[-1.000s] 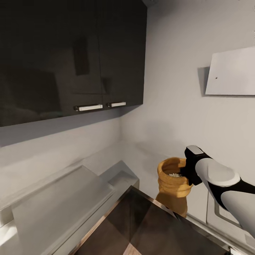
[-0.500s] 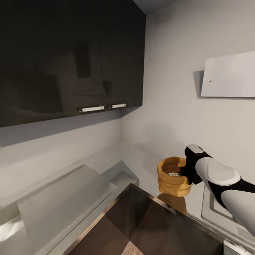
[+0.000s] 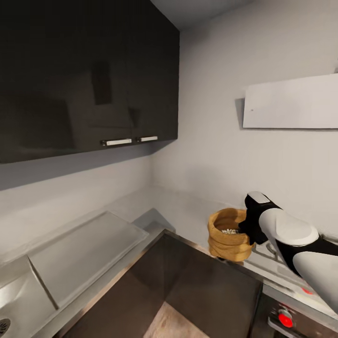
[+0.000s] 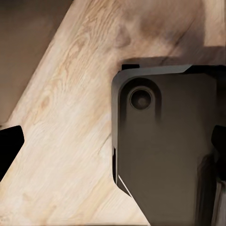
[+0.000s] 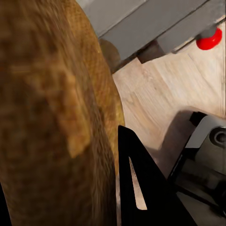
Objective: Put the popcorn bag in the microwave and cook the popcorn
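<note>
Holding the popcorn bag point(image 3: 229, 240) by its rim, the right gripper point(image 3: 248, 226) carries whitish popcorn point(image 3: 230, 231) inside.

— What is the right gripper point(image 3: 245, 226) carrying?
— The popcorn bag point(image 3: 228, 240), clamped at its rolled rim, whitish popcorn point(image 3: 230, 231) inside.
— Where is it?
— Above the pale countertop point(image 3: 180, 206), near the corner walls — 2 glossy black cabinets point(image 3: 84, 75) overhead, a red knob point(image 3: 285, 319) low down.

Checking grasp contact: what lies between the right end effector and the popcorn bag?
Nothing; in the head view the right end effector grips the popcorn bag at its rim.
</note>
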